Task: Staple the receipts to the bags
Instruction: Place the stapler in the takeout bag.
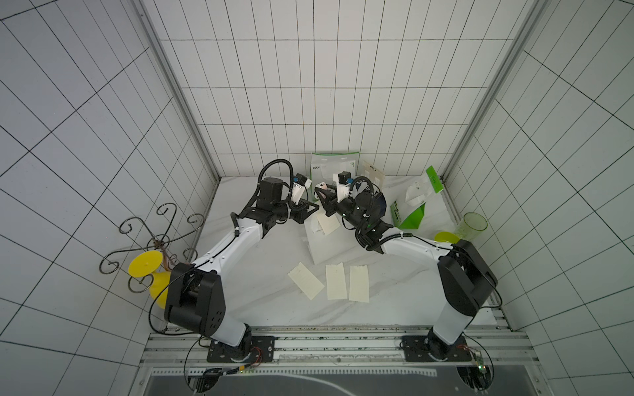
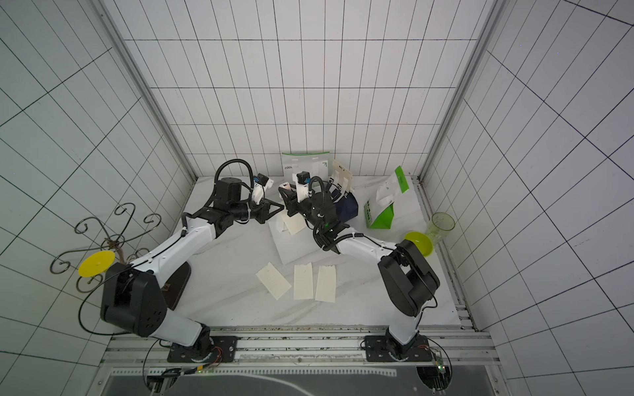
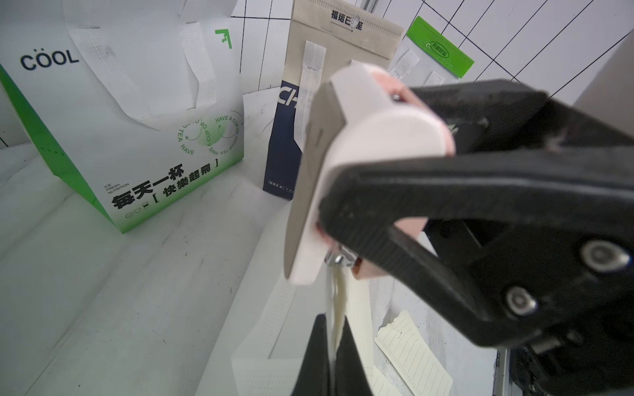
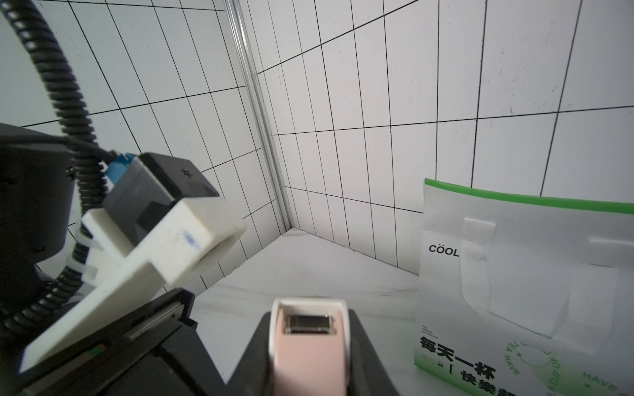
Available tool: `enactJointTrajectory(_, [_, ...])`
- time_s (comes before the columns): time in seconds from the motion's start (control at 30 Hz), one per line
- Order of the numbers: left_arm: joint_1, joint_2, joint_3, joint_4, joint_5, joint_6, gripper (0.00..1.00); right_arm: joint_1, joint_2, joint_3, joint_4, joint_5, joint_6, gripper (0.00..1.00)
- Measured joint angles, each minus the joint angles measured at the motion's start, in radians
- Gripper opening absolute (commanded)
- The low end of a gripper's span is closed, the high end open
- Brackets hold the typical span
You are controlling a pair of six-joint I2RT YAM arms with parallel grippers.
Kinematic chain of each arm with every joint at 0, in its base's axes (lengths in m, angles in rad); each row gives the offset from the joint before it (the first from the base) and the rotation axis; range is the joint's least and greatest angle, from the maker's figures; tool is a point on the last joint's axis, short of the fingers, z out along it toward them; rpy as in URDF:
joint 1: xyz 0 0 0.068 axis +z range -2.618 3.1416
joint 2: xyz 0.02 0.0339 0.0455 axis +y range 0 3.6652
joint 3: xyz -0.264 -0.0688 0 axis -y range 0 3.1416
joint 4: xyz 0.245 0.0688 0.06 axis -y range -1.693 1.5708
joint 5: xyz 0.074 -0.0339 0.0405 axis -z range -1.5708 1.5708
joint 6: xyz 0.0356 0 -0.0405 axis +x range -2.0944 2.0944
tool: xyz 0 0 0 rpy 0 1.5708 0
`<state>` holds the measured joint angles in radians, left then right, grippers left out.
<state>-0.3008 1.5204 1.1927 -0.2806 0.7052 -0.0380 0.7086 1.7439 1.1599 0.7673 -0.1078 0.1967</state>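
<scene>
A pink-and-white stapler [image 4: 308, 343] sits in my right gripper [image 4: 308, 324], which is shut on it. Its mouth is over the top edge of a cream receipt [image 3: 339, 308]. My left gripper [image 3: 334, 331] is shut on that receipt, pinching it with an edge of the plain white bag [image 1: 326, 247] mid-table. Both grippers meet there [image 1: 314, 209] [image 1: 322, 192]. Three more receipts [image 1: 305, 284] [image 1: 335, 281] [image 1: 359, 283] lie flat near the front. A green-and-white bag [image 1: 334, 164] stands at the back wall and another [image 1: 415, 212] stands at the right. The navy bag [image 3: 284, 157] stands behind my right arm.
A translucent green cup [image 1: 475, 224] and a yellow-green dish [image 1: 446, 237] are at the right edge. A wire stand [image 1: 154, 240] with a yellow disc [image 1: 145, 267] is at the left wall. Tiled walls enclose the table on three sides.
</scene>
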Motion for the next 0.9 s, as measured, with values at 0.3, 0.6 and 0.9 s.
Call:
enactJointTrajectory(0.3, [0.006, 0.001, 0.000, 0.012, 0.021, -0.021, 0.00, 0.014, 0.000, 0.000, 0.003, -0.002, -0.014, 0.01])
enactJointTrajectory(0.6, [0.009, 0.002, 0.000, 0.015, 0.028, -0.027, 0.00, 0.019, -0.001, -0.002, 0.016, 0.020, -0.034, 0.01])
enactJointTrajectory(0.9, [0.015, 0.002, 0.000, 0.016, 0.029, -0.034, 0.00, 0.020, -0.006, -0.015, 0.030, 0.026, -0.045, 0.02])
